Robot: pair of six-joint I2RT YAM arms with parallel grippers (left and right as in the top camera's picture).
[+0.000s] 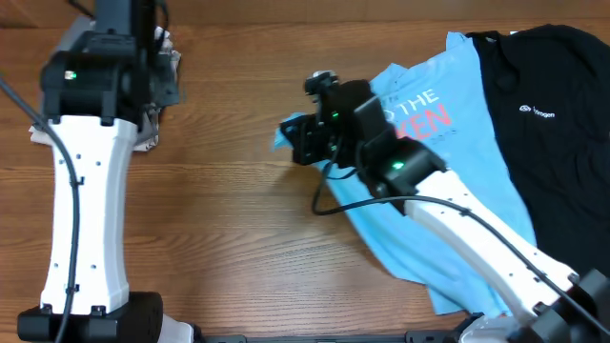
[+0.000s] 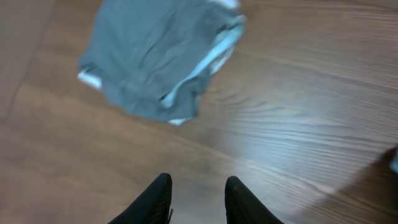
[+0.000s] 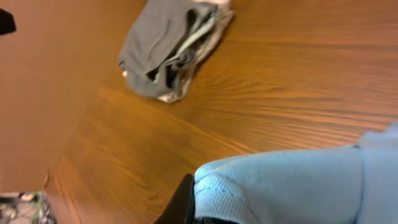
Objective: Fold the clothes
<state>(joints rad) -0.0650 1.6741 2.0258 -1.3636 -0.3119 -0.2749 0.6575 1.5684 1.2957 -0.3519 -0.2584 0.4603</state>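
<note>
The right gripper [image 1: 291, 141] is seen closed on the light blue T-shirt [image 1: 467, 157], with a corner of the cloth pinched at its tip. In the right wrist view, a stitched hem of the blue cloth is bunched right against one dark finger [image 3: 183, 202]; the second finger is hidden by the cloth. The rest of the T-shirt is spread on the tabletop [image 1: 238, 248] behind this gripper, under and beside its arm. The coral-and-white letters [image 1: 419, 107] are turned upward just behind the wrist. A black garment [image 1: 548, 105] with a small white print is laid further back on the same side, and its edge is touching the blue cloth. Ahead of the right gripper, well apart across bare wood, a folded grey garment [image 3: 174, 46] is seen.

The left gripper [image 2: 196, 190] is held with its two fingers apart and nothing is caught between them; bare tabletop is seen just beyond them. The folded grey garment is laid ahead of it and slightly to its left, with pale trim shown along its edges. The T-shirt is kept well apart from the left gripper, off to its right, and only a sliver of blue is caught at the right edge of the left wrist view. From overhead, the left gripper is largely hidden by its own arm.
</note>
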